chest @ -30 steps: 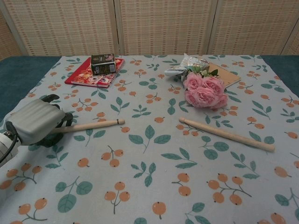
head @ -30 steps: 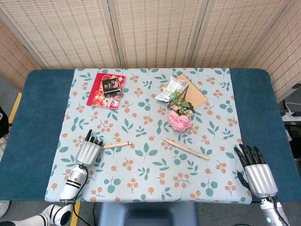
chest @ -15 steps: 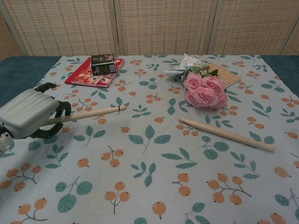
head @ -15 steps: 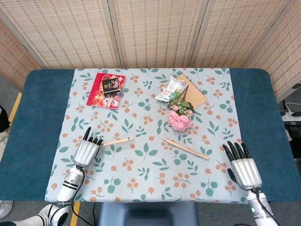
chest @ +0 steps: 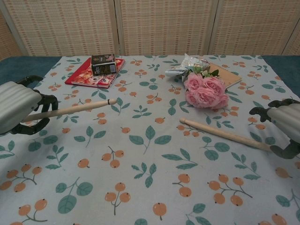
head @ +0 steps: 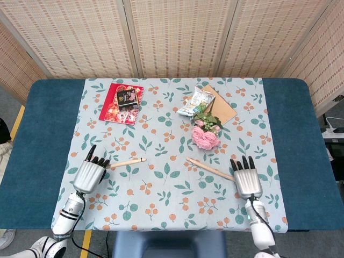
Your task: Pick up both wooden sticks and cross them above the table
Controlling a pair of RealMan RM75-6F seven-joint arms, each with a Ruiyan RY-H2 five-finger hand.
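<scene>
Two pale wooden sticks are in play. My left hand (head: 88, 174) (chest: 16, 107) grips the near end of the left stick (head: 126, 162) (chest: 70, 108), which is raised off the floral tablecloth and points right. The right stick (head: 209, 169) (chest: 225, 134) lies flat on the cloth in front of the flowers. My right hand (head: 246, 176) (chest: 283, 126) is at that stick's right end, with its fingers spread. It holds nothing.
Pink flowers (head: 206, 137) (chest: 205, 91) lie just behind the right stick. Further back are a snack packet (head: 194, 101), a brown notebook (head: 223, 107), and a red notebook (head: 121, 103) with a small dark box (chest: 103, 64) on it. Blue table edges (head: 48, 134) flank the cloth.
My left hand has lifted its stick off the cloth and drawn back to the left. My right hand has moved in from the right edge to the right stick's end.
</scene>
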